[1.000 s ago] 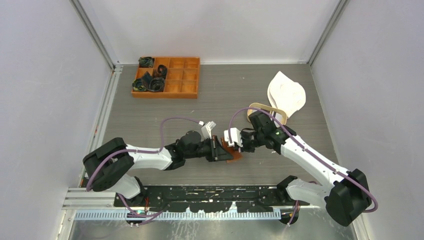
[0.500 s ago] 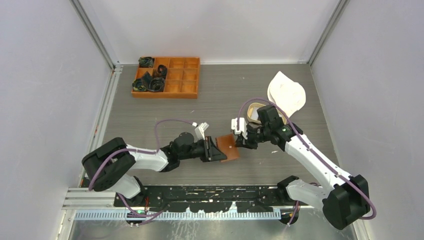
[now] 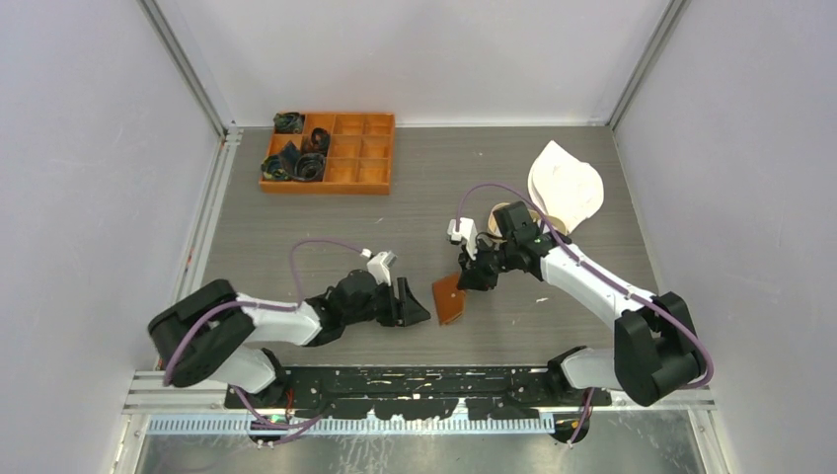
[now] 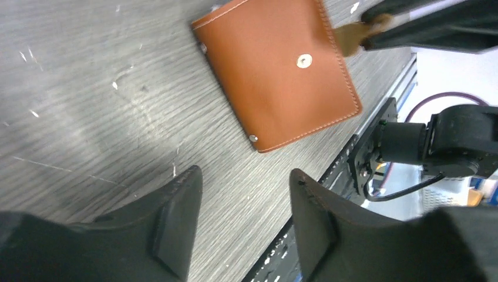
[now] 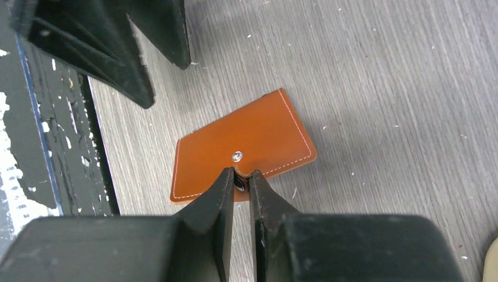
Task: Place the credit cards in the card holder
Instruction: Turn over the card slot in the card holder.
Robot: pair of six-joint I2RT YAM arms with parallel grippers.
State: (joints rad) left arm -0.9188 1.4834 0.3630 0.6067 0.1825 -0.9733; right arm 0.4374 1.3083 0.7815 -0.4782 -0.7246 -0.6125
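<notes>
Card holder (image 3: 449, 298) lies closed on the grey counter (image 3: 326, 232) near the middle, a little toward the near edge, with its silver stud face up. From above it sits skewed to the counter's edges.

The right arm rises from its base at the near right, runs far and leftward, then bends at the wrist so the right hand (image 3: 472, 278) points down and near-left at the card holder's far right edge. In the right wrist view its two fingers (image 5: 220, 194) are closed to a thin slit on that edge just below the stud; the left wrist view shows a small tan tab of the card holder pinched there.

The left arm lies low and stretched along the counter from the near left, forearm pointing right. The left hand (image 3: 418, 304) stops just left of the card holder, apart from it, its fingers (image 4: 176, 217) spread with bare counter between them and nothing held.

An orange compartment box (image 3: 331, 153) sits at the far left, well apart, with dark items in its left cells. A white cloth (image 3: 565, 188) lies at the far right.
</notes>
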